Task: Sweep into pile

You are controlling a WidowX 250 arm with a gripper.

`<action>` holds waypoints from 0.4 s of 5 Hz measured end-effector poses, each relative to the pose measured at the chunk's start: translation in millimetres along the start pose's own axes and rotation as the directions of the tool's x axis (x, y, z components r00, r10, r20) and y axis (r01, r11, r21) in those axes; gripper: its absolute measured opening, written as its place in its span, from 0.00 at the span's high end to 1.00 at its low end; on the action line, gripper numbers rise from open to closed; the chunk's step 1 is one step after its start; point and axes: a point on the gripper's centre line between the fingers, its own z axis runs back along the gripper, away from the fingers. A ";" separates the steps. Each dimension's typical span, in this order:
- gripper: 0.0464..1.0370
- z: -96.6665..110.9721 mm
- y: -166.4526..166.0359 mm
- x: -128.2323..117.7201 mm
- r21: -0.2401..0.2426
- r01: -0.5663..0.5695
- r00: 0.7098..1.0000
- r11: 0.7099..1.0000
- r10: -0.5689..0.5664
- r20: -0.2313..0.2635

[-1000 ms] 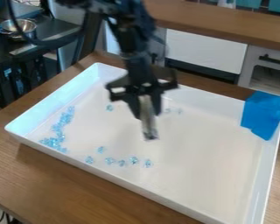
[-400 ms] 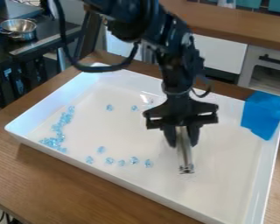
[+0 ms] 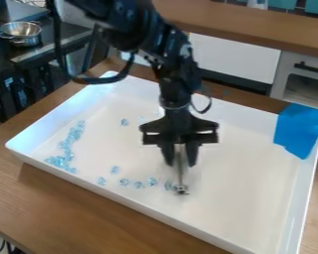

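Gripping: your end effector point(image 3: 180, 158) is clenched on a slim silver tool point(image 3: 181, 171), one finger on each side of it.
Tool: it hangs down from your end effector, nearly upright, inside the tray point(image 3: 62, 119); its low end is at the tray floor, right next to the last bead point(image 3: 168, 186) of the front row.
Arm: yours comes in from the top edge, slanting down over the middle of the tray; a black cable loops beside it.
Beads, cluster: your biggest group point(image 3: 66, 146) is clear pale blue, strung out in a loose curved band along the tray's left side in the view, thickest at the band's near end.
Beads, front row: you have six, spaced out, between the band and the tool.
Beads, back: a few pieces sit farther back, apart from the band and the row.
Tray: white, shallow, rectangular, raised walls, set at a slant to you on the brown wood tabletop point(image 3: 55, 203).
Blue sheet: a piece point(image 3: 297, 129) is draped over the tray's far right corner as you see it.
Background: you get a metal pot point(image 3: 21, 32) on a black surface at upper left, and a wood counter point(image 3: 255, 25) above a white panel point(image 3: 234, 57).
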 end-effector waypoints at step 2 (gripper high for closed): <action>0.66 -2.5 31.2 -6.7 0.029 0.060 0.998 0.998 -0.060 -0.022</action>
